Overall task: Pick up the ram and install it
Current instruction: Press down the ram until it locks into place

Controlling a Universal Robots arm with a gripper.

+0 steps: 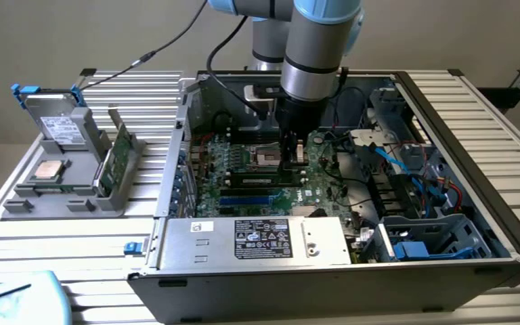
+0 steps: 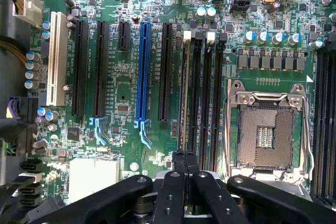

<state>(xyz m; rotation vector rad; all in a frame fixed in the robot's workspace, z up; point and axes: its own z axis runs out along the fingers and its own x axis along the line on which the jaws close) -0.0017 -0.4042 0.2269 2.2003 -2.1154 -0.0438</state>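
Note:
The ram stands edge-up in the outermost of the black memory slots, beside the CPU socket. I see it as a thin tan line along that slot. In the exterior view the ram is a dark strip lying across the motherboard. My gripper is shut, its two black fingers pressed together with nothing between them. The tips hang right over one end of the ram. Whether they touch its top edge I cannot tell. From outside, the gripper points straight down into the open computer case.
The case walls enclose only the lower end of the arm. A silver power supply lies along the near side, with cables and drive bays at the exterior view's right. Outside, on the exterior view's left, a grey holder carries a wider green card and a hard drive.

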